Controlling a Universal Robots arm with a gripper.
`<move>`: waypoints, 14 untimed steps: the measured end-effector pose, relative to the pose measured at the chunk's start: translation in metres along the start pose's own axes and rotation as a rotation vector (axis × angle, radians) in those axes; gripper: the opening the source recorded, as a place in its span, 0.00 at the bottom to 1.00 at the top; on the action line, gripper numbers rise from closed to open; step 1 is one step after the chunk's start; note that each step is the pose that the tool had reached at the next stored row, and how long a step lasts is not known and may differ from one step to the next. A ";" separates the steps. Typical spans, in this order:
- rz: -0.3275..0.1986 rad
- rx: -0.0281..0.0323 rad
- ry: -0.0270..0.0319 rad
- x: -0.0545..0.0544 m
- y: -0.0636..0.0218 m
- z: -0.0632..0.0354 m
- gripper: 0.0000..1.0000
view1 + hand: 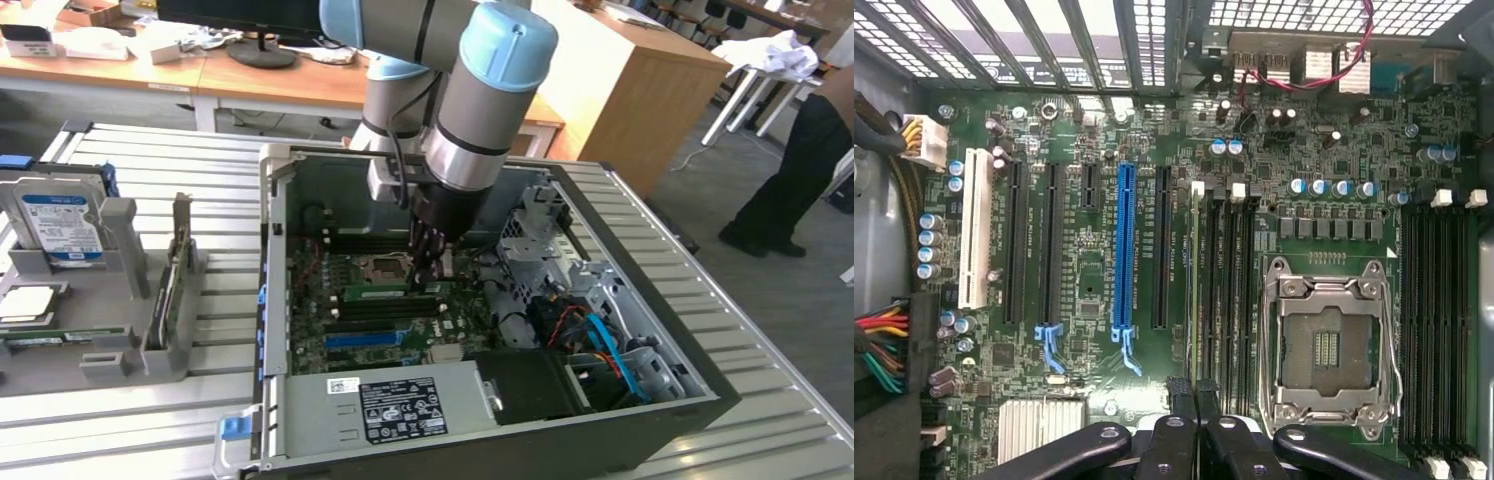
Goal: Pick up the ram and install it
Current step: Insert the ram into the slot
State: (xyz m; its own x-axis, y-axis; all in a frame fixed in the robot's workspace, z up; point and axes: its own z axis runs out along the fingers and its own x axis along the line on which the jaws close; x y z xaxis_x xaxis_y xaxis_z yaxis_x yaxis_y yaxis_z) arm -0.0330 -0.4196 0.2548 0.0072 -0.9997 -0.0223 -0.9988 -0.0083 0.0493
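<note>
- Green ram (391,292) sits slotted into the motherboard (1086,285), at six o'clock of the CPU socket (384,267) in the exterior view.
- Claw (1191,390) pinched shut close over it.

Arm (501,90) slants down from the far side. Wrist (441,205) vertical and low, mid-scene. Jaws point straight down, closed, with the two dark fingertips (1176,392) side by side and touching.

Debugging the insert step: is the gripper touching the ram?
Cannot tell. In the exterior view the gripper is down at the end of the ram, but neither contact nor gap shows; the wrist view looks straight down, so they merely overlap.
</note>
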 end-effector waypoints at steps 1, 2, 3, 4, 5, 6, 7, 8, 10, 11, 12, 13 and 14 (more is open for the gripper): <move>0.000 0.0000 0.0000 0.000 0.0000 0.0008 0.12; 0.000 -0.0001 0.0001 0.000 0.0000 0.0015 0.12; 0.000 -0.0001 0.0002 0.000 -0.0001 0.0022 0.12; 0.000 -0.0001 0.0001 0.000 -0.0001 0.0029 0.12; 0.000 -0.0001 0.0001 0.000 -0.0001 0.0035 0.12; 0.000 -0.0001 0.0003 0.000 -0.0002 0.0042 0.12; 0.000 -0.0001 0.0002 0.000 -0.0002 0.0048 0.12; 0.000 -0.0001 0.0002 0.000 -0.0002 0.0055 0.12; 0.000 -0.0001 0.0002 0.000 -0.0003 0.0069 0.12; 0.000 -0.0002 0.0002 0.000 -0.0003 0.0077 0.12; 0.000 -0.0001 0.0002 0.000 -0.0004 0.0086 0.12; 0.000 -0.0001 0.0002 0.000 -0.0004 0.0094 0.12; 0.000 -0.0001 0.0001 0.000 -0.0005 0.0102 0.12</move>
State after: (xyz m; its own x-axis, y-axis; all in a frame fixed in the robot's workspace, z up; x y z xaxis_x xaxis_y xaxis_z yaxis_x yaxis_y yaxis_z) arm -0.0330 -0.4197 0.2446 0.0072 -0.9997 -0.0222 -0.9987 -0.0083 0.0493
